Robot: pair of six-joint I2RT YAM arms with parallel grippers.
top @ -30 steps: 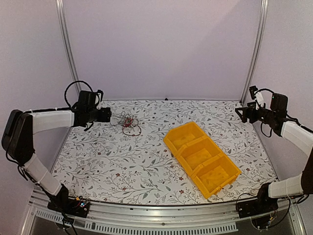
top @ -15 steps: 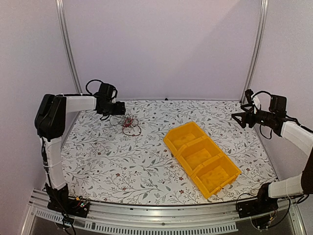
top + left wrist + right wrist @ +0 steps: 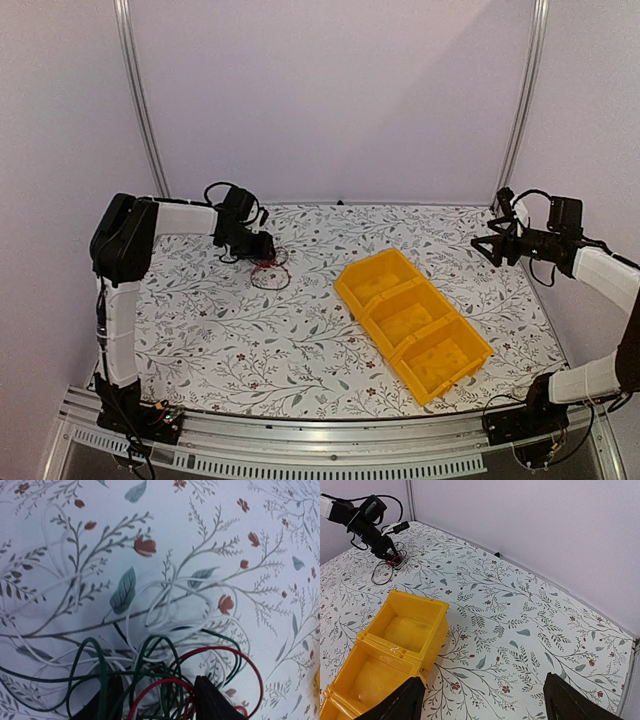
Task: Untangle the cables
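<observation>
The cables are a small tangle of red, dark green and white wires (image 3: 268, 268) on the floral table at the back left. In the left wrist view the tangle (image 3: 160, 650) fills the lower middle, with white loops spreading up and left. My left gripper (image 3: 262, 250) is down on the tangle, jaws open, with several wires lying between the two dark fingertips (image 3: 216, 700). My right gripper (image 3: 484, 243) is open and empty in the air at the far right, well away from the cables. The right wrist view shows the tangle (image 3: 387, 567) far off under the left arm.
A yellow bin with three compartments (image 3: 412, 322) lies diagonally right of centre; it also shows in the right wrist view (image 3: 395, 645). The floral table cover (image 3: 250, 340) ends at metal frame posts and the purple back wall.
My left arm has swung right from the table's left edge and come down onto the cable tangle. My right gripper has shifted slightly left.
</observation>
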